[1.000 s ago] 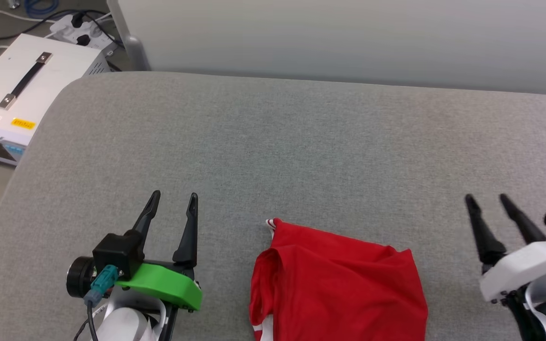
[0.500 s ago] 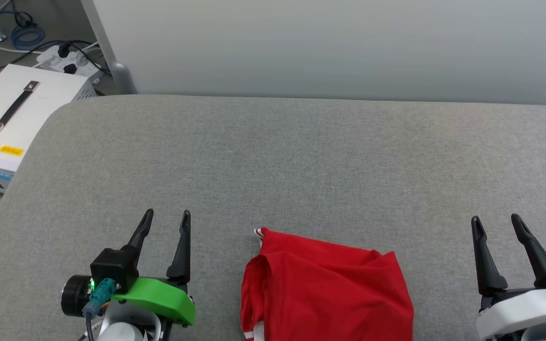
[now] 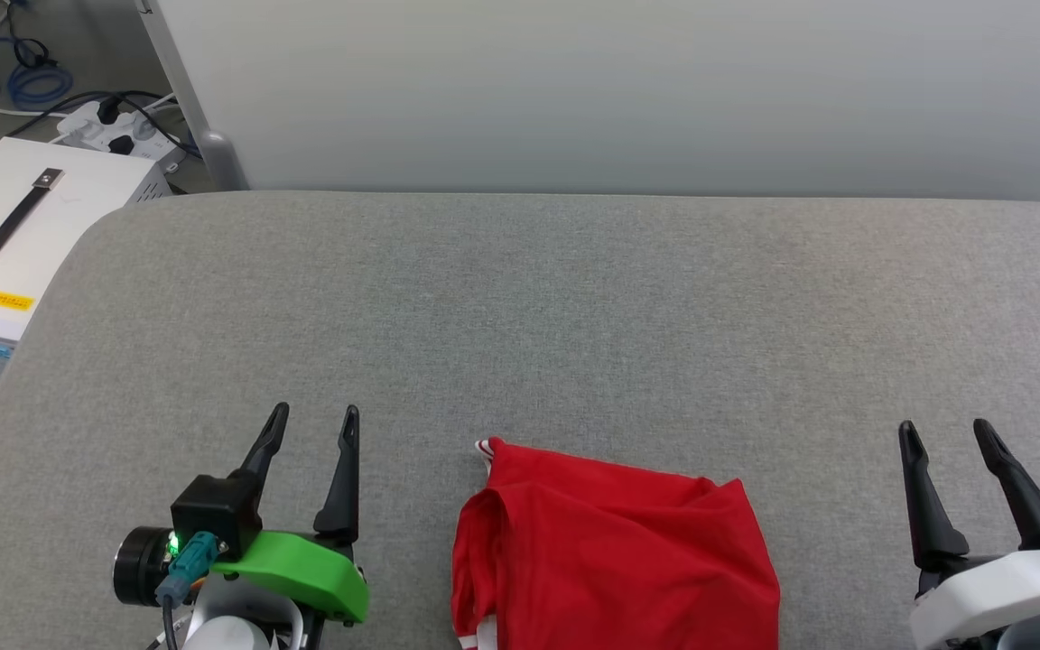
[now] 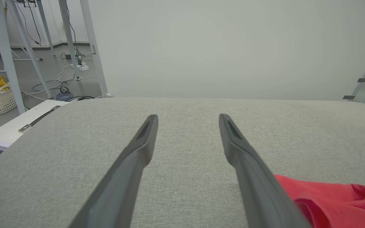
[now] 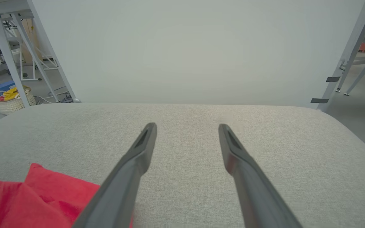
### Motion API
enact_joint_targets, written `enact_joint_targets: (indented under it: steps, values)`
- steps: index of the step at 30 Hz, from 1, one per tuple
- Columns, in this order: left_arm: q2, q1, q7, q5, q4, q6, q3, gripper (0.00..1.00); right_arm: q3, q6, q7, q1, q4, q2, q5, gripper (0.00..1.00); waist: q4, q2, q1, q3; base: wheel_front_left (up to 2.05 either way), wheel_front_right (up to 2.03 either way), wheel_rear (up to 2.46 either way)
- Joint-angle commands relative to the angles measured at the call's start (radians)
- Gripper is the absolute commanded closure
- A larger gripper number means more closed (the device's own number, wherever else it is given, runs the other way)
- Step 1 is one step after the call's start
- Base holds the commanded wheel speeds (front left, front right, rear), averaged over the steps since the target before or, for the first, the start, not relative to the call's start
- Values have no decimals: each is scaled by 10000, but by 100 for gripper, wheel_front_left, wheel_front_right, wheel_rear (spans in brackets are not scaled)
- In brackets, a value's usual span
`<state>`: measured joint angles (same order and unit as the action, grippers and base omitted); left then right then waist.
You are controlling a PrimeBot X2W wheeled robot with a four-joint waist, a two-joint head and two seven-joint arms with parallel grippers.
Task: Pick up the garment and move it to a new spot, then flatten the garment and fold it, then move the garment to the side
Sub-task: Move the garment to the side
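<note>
Garment (image 3: 615, 551): red cloth in a compact, roughly square heap at the near edge of the bench (image 3: 574, 307), about midway along it. Left side doubled over in a soft roll; small striped trim corner pokes out at the far left, white trim at the near edge. No lettering or number visible, so which face is up cannot be told.

Left gripper (image 3: 316, 411): just left of the garment, apart from it, fingers spread moderately, nothing between them. In the left wrist view the cloth lies off to the fingers' right.

Right gripper (image 3: 944, 426): well to the right of the garment, near the bench's right end, fingers equally parted and empty.

Far half of the bench bare. White equipment box (image 3: 14, 235) on the floor off the far-left corner; pale wall panel (image 3: 574, 90) behind the far edge.

Progress, as judged: cloth is rumpled, not flat or cleanly folded, and sits centrally. Lift, flattening, folding and moving aside all look outstanding.
</note>
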<state>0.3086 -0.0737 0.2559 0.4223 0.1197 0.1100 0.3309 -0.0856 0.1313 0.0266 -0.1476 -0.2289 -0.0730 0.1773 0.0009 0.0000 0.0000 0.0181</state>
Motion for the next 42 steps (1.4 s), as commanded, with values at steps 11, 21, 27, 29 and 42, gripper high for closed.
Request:
enact_joint_targets:
  steps: [11, 21, 27, 29, 42]
  values:
    - [0, -599, 52, -42, 13, -171, 17, 0, -477, -6, 3327, -644, 1127, -610, 2567, 0, 572, 0, 0, 622, 0, 0, 0]
    - [-313, -1141, 57, -319, -144, -372, -170, 0, 811, -6, 5497, -356, 1424, -1023, 4187, 0, 1212, 0, 0, 1435, 0, 0, 0]
    - [-583, -1384, 57, -506, -163, -583, -312, 0, 1474, -6, 5757, 333, 2215, -1009, 4782, 0, 1528, 0, 0, 1906, 0, 0, 0]
    - [-699, -1441, 58, -562, -132, -657, -351, 0, 1574, -6, 5862, 487, 2582, -939, 4960, 0, 1629, 0, 0, 2028, 0, 0, 0]
    - [-1215, -1474, 58, -1043, 158, -1107, -759, 0, 1869, -6, 6441, 893, 3194, -810, 5339, 100, 1660, 0, 0, 2023, 0, 0, 0]
